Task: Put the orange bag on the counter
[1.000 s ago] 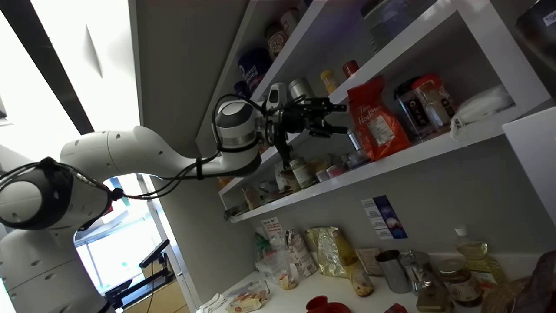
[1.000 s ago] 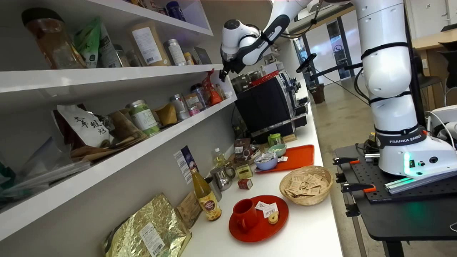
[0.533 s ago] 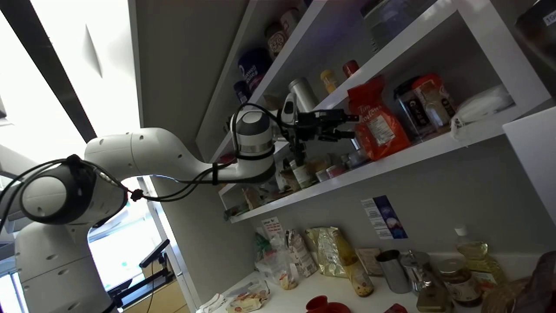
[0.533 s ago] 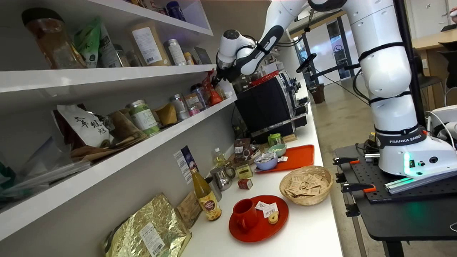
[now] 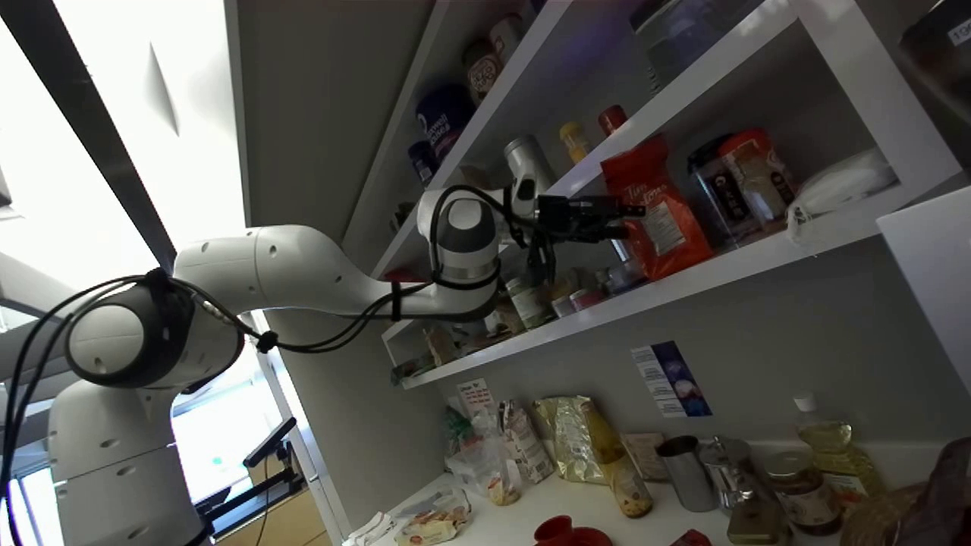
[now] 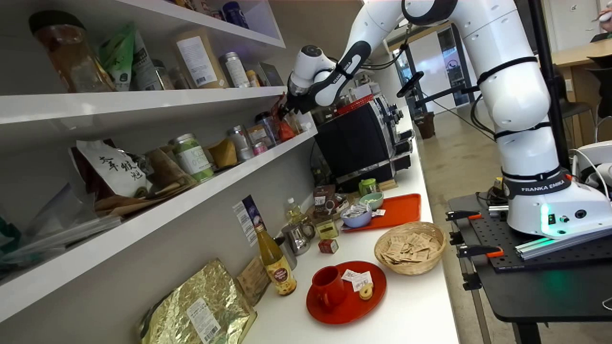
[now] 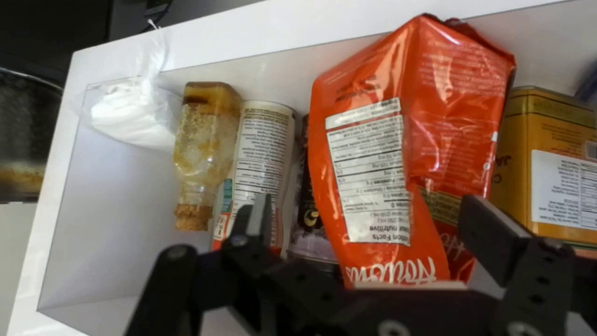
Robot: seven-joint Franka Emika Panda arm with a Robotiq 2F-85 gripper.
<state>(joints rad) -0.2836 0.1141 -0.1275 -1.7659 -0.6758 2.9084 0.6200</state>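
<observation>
Framing the orange bag [image 7: 396, 151] between the wide-parted jaws of our gripper [image 7: 366, 210], we may drop the bag by pinching too shallowly.

Narrow black straps [image 6: 508, 67] cinch the smooth, rounded white robot arm [image 6: 514, 91] before us, its curved black collar [image 6: 538, 191] lettered FRANKA EMIKA in white, its glossy white base [image 6: 565, 206] lit by a green light strip [image 6: 545, 218]. In an exterior view we note slim black cables [image 5: 307, 349] and small dark recesses [image 5: 110, 443]; in the wrist view we find an angular black gripper [image 7: 366, 224] with round screw heads [image 7: 393, 328].
</observation>
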